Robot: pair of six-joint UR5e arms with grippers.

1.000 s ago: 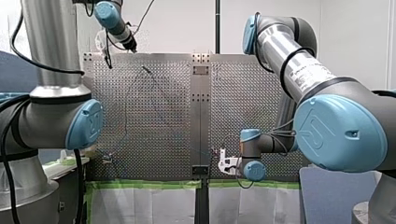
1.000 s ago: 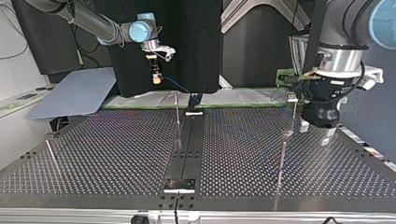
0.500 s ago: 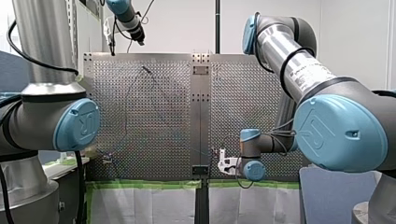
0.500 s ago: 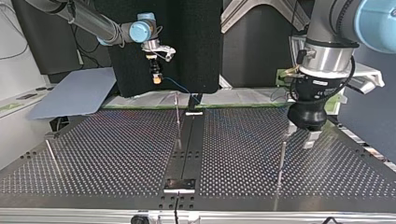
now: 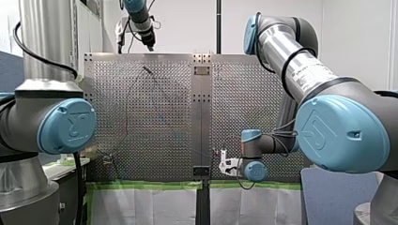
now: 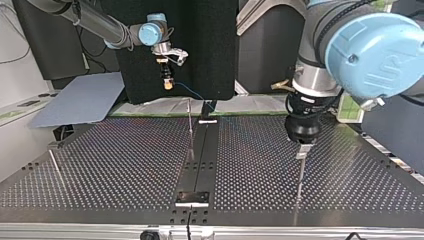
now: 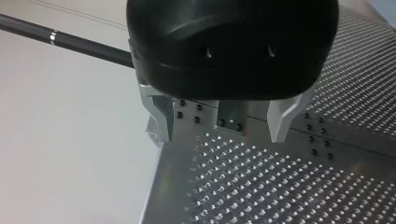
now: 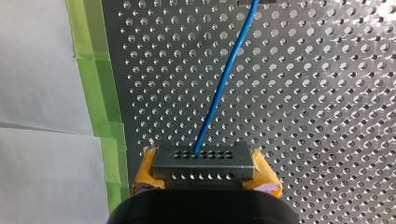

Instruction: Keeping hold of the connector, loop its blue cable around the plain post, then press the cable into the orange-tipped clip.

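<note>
1. The table (image 6: 125, 160), a perforated metal sheet with a dark strip down its middle, carries everything. Green tape (image 8: 109, 116) lines its edge nearest the arms.
2. My left arm (image 6: 360, 55) comes in at the top view's right. In the front view it hangs high over the table's far edge, left of the strip.
3. My right arm (image 6: 95, 20) comes in at the top view's left. In the front view it ends low over the taped near edge, just right of the strip.
4. The left fingers (image 6: 302, 149), bare metal under a black body, stand wide apart with nothing between them. The left wrist view shows the holed table and a pale wall beyond them.
5. Three thin posts stand upright in the top view: the left post (image 6: 56, 167), the middle post (image 6: 190, 120) beside the strip, and the right post (image 6: 299, 185). The right post stands directly below the left fingers; whether they touch cannot be told. I cannot tell which post is plain and which is the clip.
6. The right fingers (image 6: 168, 85), with yellow pads, are closed on the two ends of the connector (image 8: 203, 164). It is a small dark block with rows of holes, held above the table.
7. The blue cable (image 8: 219, 93) leaves the connector's middle and runs straight ahead of the right fingers over the table. In the top view it slopes down towards the strip's near end, well apart from the right post.
</note>
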